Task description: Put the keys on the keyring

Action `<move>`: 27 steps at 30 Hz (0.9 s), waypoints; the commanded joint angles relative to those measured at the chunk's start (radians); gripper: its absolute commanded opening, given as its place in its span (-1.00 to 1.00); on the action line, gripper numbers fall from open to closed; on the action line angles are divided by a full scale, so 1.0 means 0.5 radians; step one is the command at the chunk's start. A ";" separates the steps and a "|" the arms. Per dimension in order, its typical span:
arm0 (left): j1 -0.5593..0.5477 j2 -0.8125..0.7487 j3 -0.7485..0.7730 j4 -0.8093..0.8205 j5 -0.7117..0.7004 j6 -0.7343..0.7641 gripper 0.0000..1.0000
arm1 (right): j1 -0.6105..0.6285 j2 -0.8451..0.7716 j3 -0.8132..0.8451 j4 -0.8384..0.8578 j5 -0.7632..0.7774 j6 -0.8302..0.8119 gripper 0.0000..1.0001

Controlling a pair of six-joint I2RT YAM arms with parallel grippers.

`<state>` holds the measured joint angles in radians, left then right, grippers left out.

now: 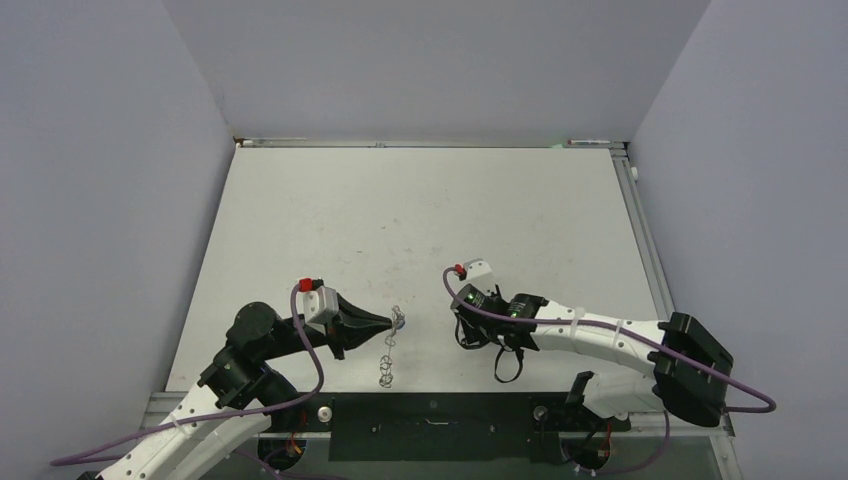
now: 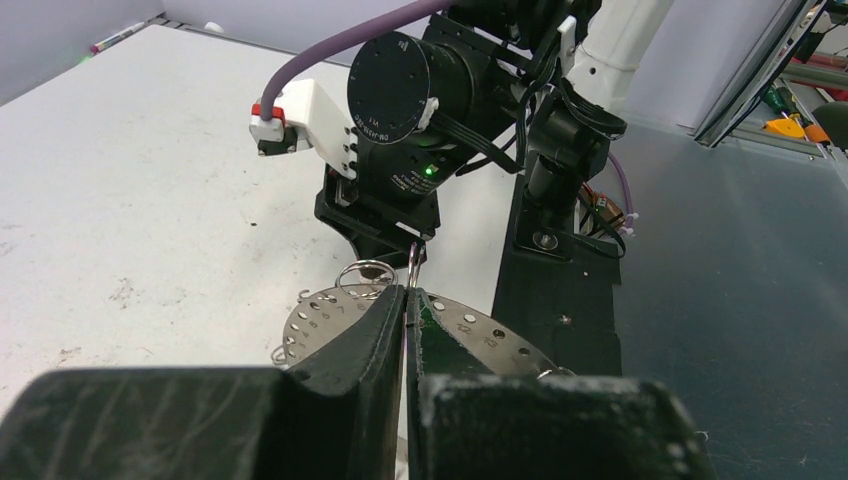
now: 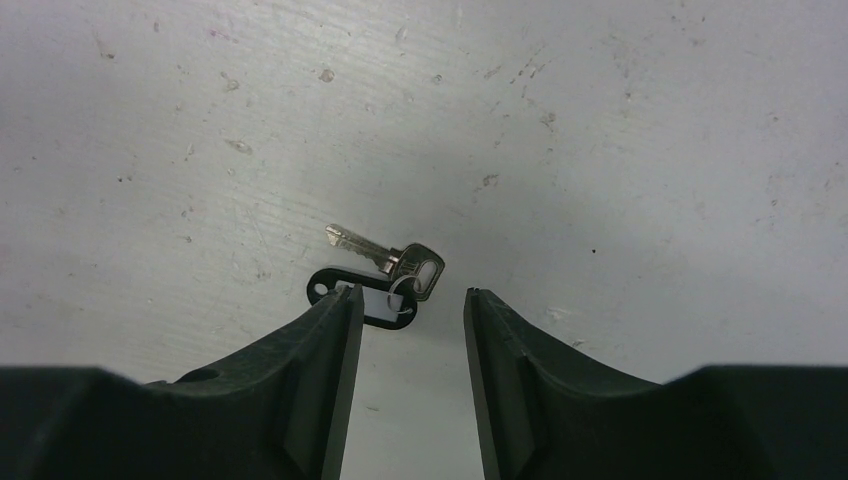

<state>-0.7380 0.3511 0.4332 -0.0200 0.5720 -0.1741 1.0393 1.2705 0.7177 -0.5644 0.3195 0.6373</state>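
step: picking up key | right gripper (image 3: pixel 409 292) is hovering parted over the key (image 3: pixel 372 250), lying mid-frame, nearer the frame-left finger | left gripper (image 2: pixel 405 298) is clenching the keyring (image 2: pixel 325 315), lower centre | advice: be centring jaws on the key's head, lowering fully before closing

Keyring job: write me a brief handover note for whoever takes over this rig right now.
Left end effector: shut on the rim of the flat grey metal keyring disc.
Right end effector: open, pointing down over the small silver key with black oval tag, which lies on the white table, not gripped.
Done: the keyring is gripped.
Left: grasp the key and thread it onto the ring; no key is visibly on it yet.
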 commanded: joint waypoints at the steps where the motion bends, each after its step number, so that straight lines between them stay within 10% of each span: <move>1: 0.010 0.009 0.103 0.074 -0.029 0.021 -1.00 | -0.015 0.059 0.003 0.068 -0.042 -0.018 -0.15; 27: 0.011 0.007 0.103 0.065 -0.029 0.026 -1.00 | -0.001 0.313 0.000 0.043 -0.064 0.121 -0.48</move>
<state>-0.7376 0.3531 0.4332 -0.0208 0.5716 -0.1711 1.0393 1.4059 0.7174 -0.5499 0.2787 0.6800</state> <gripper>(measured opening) 0.004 0.277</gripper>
